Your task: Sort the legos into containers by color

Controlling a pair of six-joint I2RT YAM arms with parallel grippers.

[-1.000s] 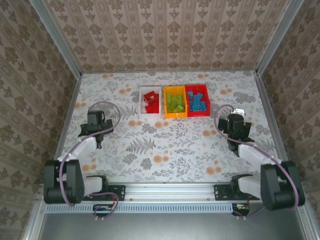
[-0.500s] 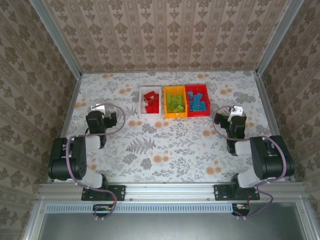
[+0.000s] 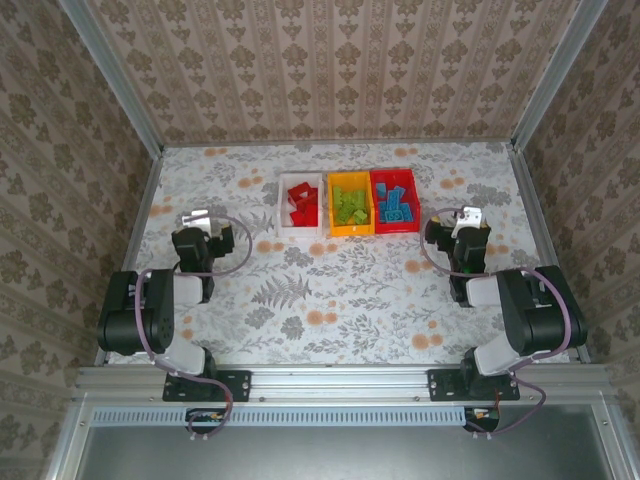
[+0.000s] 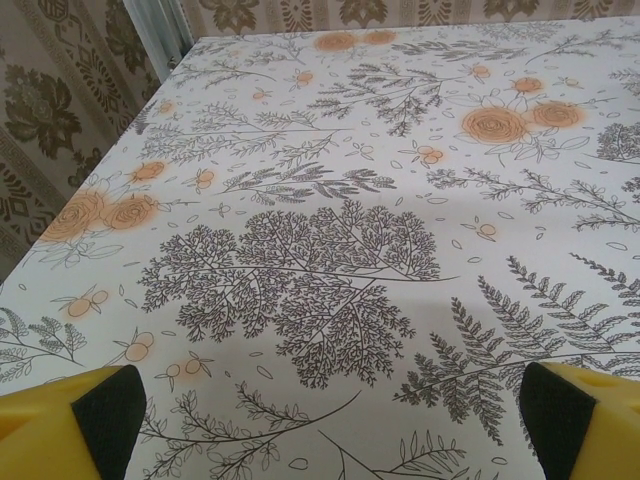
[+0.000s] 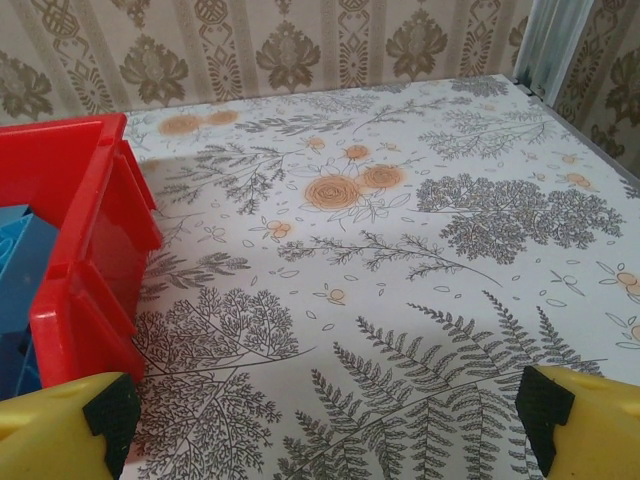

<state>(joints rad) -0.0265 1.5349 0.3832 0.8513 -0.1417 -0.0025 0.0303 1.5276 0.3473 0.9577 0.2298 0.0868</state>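
Observation:
Three bins stand in a row at the far middle of the table. The white bin [image 3: 300, 232] holds the red legos [image 3: 301, 200]. The yellow-orange bin [image 3: 350, 231] holds the lime green legos [image 3: 350, 207]. The red bin [image 3: 397, 227] holds the blue legos [image 3: 396, 203]. My left gripper [image 4: 330, 425] hangs open over bare tablecloth, well left of the white bin, its fingers [image 4: 110, 410] wide apart. My right gripper [image 5: 325, 425] is open too, just right of the red bin [image 5: 95, 230], where blue bricks [image 5: 20, 270] show inside. Nothing lies between either pair of fingers.
The floral tablecloth [image 3: 330, 290] spreads between the bins and the arm bases. Metal corner posts [image 3: 515, 150] and patterned walls close the table in on three sides. Both arms sit folded near the front edge, left [image 3: 145, 315] and right [image 3: 530, 310].
Both arms have moved forward at the elbows. Each gripper has shifted a little toward the far side of the table. The bins and bricks have not moved.

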